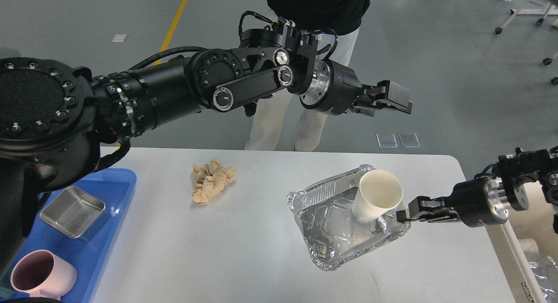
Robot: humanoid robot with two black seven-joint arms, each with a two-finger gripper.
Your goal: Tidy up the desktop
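Note:
A crumpled foil tray [322,246] is held up over the white desktop at the right. A white paper cup [375,201] stands tilted inside the tray's far right corner. A crumpled brown paper wad [212,181] lies at the middle back. My left gripper [392,98] is open and empty, high above the table's far edge, up and beyond the cup. My right gripper [403,215] comes in from the right and is shut on the foil tray's right rim, just beside the cup.
A blue tray [111,181] at the left holds a steel box [73,211] and a pink cup [41,274]. A person [314,15] stands behind the table. My left arm spans the upper left. Clear plastic bags lie at the lower right.

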